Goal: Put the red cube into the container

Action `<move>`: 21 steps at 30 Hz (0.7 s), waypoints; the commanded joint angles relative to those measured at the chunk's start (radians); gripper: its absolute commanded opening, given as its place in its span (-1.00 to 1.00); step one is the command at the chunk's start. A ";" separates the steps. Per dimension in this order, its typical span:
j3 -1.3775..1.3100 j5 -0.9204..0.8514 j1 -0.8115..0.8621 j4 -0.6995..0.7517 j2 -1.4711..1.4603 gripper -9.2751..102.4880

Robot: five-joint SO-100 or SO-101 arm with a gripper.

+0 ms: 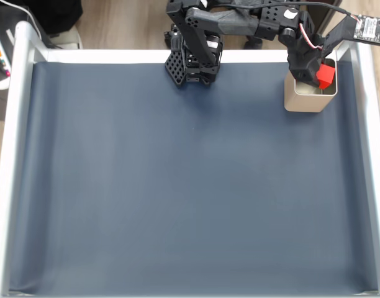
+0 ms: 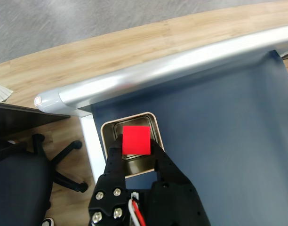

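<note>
Red cube [image 2: 136, 140] in gripper [image 2: 136, 149] hides container [image 2: 109, 128] interior.

Red cube [image 2: 136, 140] plain bright red; container [image 1: 303, 100] silver-beige (shiny inside); mat [image 1: 190, 186] dark blue-grey

One red cube [image 2: 136, 140], one container [image 1: 308, 99]

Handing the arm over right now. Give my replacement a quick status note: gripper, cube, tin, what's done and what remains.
Gripper: opening around the red cube, held above the open container.
Container: at the far right corner of the dark mat in the fixed view, upright.
Done: cube picked up and carried over the tin.
Left: finish opening the jaws to drop it in, then pull the arm clear.
</note>
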 commanded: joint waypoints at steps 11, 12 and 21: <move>-0.049 -0.044 0.009 -0.006 0.040 -0.49; -0.049 -0.043 0.009 -0.006 0.040 -0.49; -0.043 -0.037 0.014 -0.008 0.051 -0.49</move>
